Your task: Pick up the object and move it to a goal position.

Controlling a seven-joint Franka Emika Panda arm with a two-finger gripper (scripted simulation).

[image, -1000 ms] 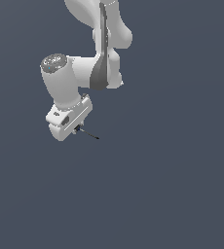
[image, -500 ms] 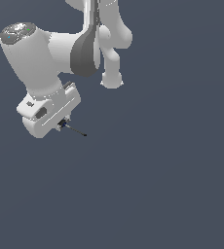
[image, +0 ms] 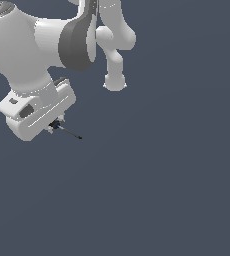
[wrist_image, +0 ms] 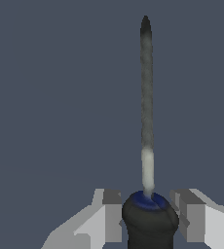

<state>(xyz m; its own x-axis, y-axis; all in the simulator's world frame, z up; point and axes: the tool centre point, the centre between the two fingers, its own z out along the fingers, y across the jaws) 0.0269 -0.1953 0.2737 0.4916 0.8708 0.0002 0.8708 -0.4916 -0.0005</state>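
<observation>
Gripping the rod [wrist_image: 146, 112], jaws show no markings.

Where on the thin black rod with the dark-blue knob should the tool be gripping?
At the knob end of the thin black rod, one finger on each side: the knob is the only bulk, the shaft is needle-thin. The tool already brackets it there.
</observation>
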